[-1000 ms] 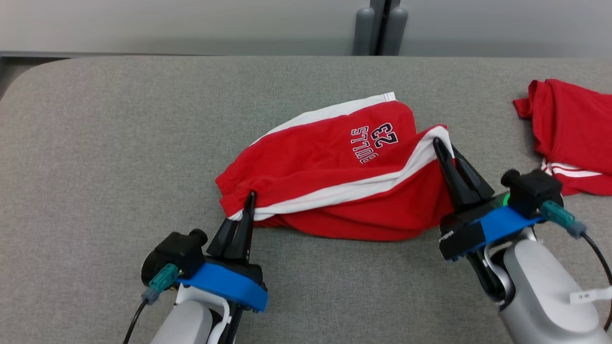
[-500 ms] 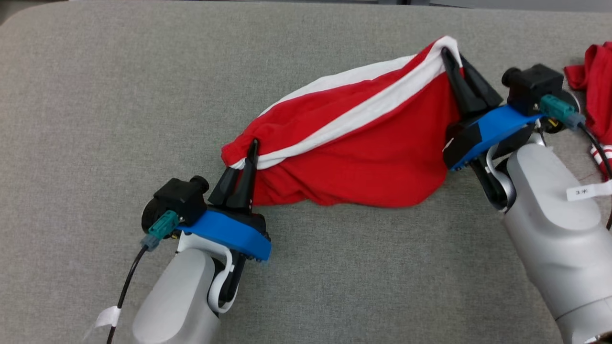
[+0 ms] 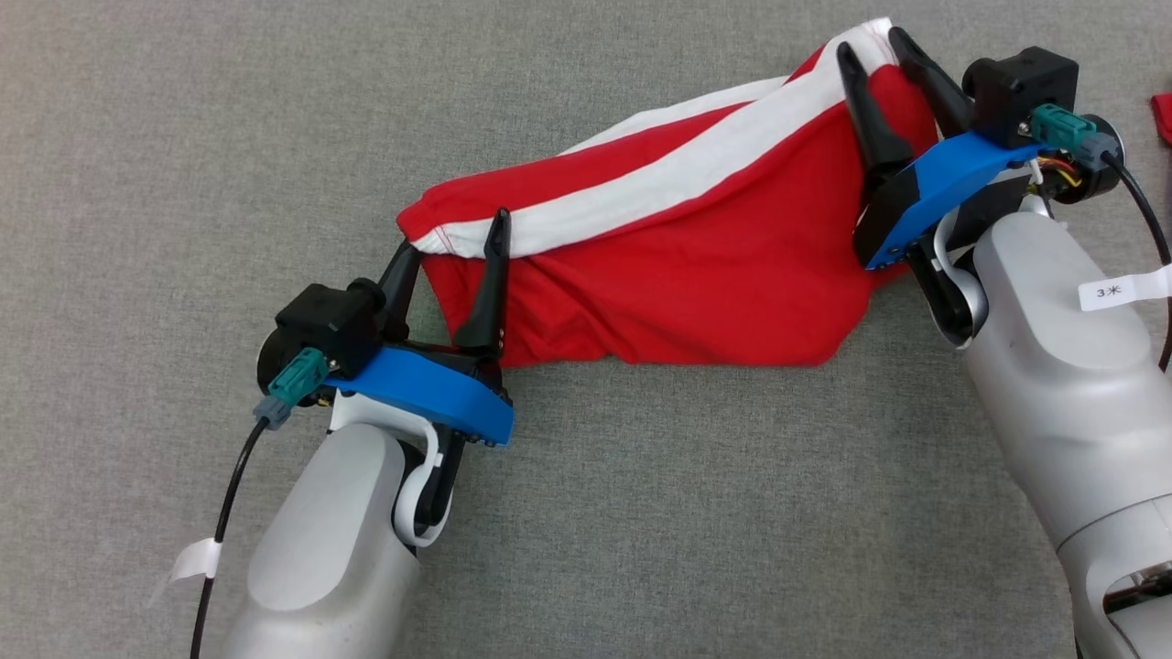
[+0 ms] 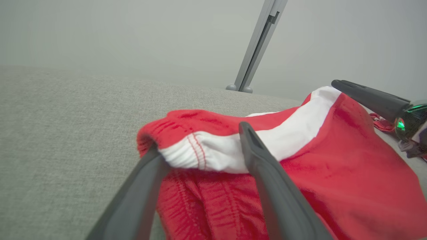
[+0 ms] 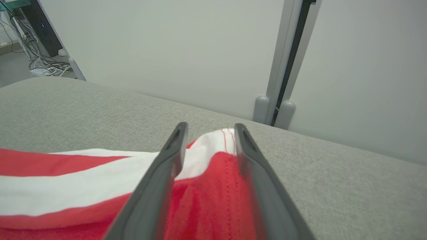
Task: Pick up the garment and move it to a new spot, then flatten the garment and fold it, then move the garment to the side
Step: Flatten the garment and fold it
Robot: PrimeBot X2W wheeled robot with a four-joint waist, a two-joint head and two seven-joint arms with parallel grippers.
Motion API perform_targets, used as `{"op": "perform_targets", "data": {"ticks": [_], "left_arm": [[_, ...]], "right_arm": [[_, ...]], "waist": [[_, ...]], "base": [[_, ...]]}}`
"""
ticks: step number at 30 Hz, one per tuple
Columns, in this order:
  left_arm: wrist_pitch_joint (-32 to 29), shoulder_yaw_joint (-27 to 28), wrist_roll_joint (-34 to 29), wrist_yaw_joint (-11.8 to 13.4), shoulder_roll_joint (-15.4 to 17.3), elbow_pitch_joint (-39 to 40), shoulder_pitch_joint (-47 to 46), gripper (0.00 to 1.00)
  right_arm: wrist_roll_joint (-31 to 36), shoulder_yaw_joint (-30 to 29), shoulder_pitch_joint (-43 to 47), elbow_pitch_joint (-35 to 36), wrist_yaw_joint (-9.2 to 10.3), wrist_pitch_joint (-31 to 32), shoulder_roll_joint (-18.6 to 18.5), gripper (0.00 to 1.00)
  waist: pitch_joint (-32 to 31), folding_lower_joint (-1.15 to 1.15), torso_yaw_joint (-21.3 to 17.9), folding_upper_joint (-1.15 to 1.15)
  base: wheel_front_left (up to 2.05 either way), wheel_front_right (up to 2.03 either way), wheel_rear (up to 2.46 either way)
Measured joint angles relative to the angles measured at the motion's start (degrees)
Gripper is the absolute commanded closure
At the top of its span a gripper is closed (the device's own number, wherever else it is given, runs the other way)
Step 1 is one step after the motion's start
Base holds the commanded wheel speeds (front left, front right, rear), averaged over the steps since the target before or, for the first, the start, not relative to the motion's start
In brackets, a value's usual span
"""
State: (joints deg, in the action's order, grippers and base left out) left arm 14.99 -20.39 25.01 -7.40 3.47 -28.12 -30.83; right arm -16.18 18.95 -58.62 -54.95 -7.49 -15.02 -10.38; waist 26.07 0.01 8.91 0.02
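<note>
The garment [image 3: 696, 275], red shorts with a white side stripe, lies folded lengthwise on the grey table [image 3: 641, 513]. My left gripper [image 3: 455, 233] is open at its left end, fingers either side of the white waistband corner [image 4: 203, 153], with the fingertips right at the cloth. My right gripper [image 3: 870, 41] is open at the far right end, and the white-edged corner [image 5: 213, 143] lies loosely between its fingers. In the left wrist view, my left gripper [image 4: 200, 136] straddles the waistband and a finger [image 4: 367, 96] of the right gripper shows beyond the cloth.
A second red garment [image 3: 1163, 119] peeks in at the table's right edge, also seen past the shorts as a red garment [image 4: 380, 121]. A grey wall post [image 5: 283, 66] stands behind the table. Cables [image 5: 43, 66] lie on the floor at the far left.
Both grippers carried the near edge over the shorts, hiding the printed number, then opened and let go of the cloth. The head camera has tilted down.
</note>
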Motion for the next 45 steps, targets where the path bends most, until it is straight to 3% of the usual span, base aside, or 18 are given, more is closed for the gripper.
{"op": "perform_targets", "data": {"ticks": [13, 27, 32, 38, 44, 45], "left_arm": [[0.0, 3.4, -2.2, 0.0, 1.4, 5.1, 8.0, 0.00], [0.0, 18.3, -10.7, 0.6, -0.1, 17.6, 17.4, 0.00], [0.0, 21.0, -12.1, 1.1, -0.4, 20.1, 19.3, 0.00], [0.0, 21.5, -10.0, 3.4, -0.5, 22.0, 21.4, 0.00], [0.0, 20.6, -9.3, 4.2, -0.5, 22.2, 21.7, 0.00], [0.0, 20.6, -9.3, 4.2, -0.5, 22.1, 21.7, 0.00]], "right_arm": [[-1.2, 1.6, 5.7, -1.6, 0.00, 0.0, -2.2, 0.00], [-5.7, 5.5, 7.1, -12.8, 0.00, 0.1, -3.1, 0.00], [-6.9, 6.5, 6.4, -14.7, 0.00, 0.3, -3.3, 0.00], [-10.0, 7.2, 6.1, -16.0, 0.00, 1.5, -2.9, 0.00], [-11.7, 8.7, 5.4, -16.6, 0.01, 4.6, -2.9, 0.00], [-11.9, 9.1, 5.4, -16.6, 0.01, 5.0, -2.8, 0.04]], "waist": [[-4.6, -0.02, -0.1, -0.02], [-6.8, -0.02, 1.9, -0.02], [-6.9, -0.02, 2.7, -0.02], [-6.8, -0.01, 3.7, -0.02], [-6.7, -0.01, 4.6, -0.02], [-6.7, -0.01, 4.6, -0.02]], "base": [[0.00, 0.00, 0.00], [0.00, 0.00, 0.00], [0.00, 0.00, 0.00], [0.00, 0.00, 0.00], [0.00, 0.00, 0.00], [0.00, 0.00, 0.00]]}}
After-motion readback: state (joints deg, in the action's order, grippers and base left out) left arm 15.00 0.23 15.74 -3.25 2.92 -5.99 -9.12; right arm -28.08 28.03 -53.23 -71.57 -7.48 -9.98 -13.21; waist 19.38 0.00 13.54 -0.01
